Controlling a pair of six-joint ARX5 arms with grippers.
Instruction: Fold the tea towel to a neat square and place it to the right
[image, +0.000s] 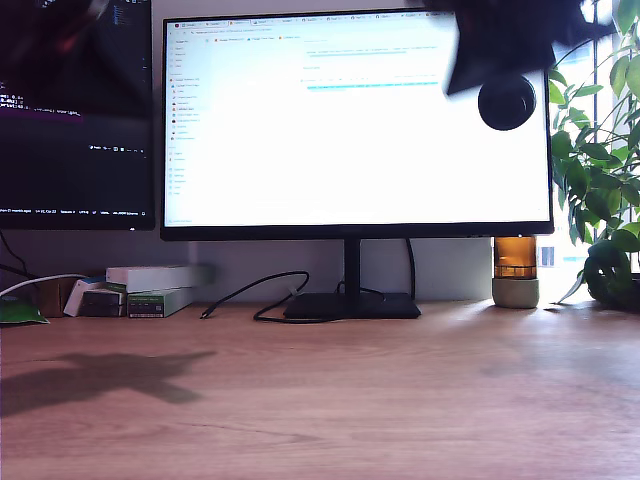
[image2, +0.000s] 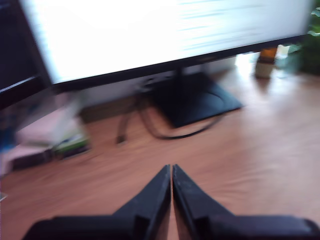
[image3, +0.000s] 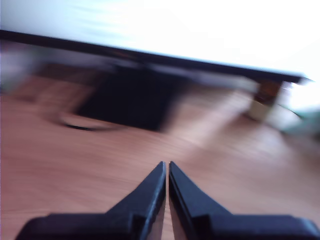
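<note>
Your first tool is pressed closed with nothing between its tips, raised over the bare wooden worktop. Your second tool is the same, closed and empty. Both wrist views are blurred. The tea towel shows in none of the 3 views. The monitor stands behind.

My first gripper is closed, its two dark, wedge-shaped fingers pressed together tip to tip with nothing between them, held in the air and angled downward. My second gripper is in the same pose, also closed and empty. Both wrist views are blurred. In the exterior view, a dark blurred arm hangs at the exterior view's upper right; which arm it is cannot be told.
</note>
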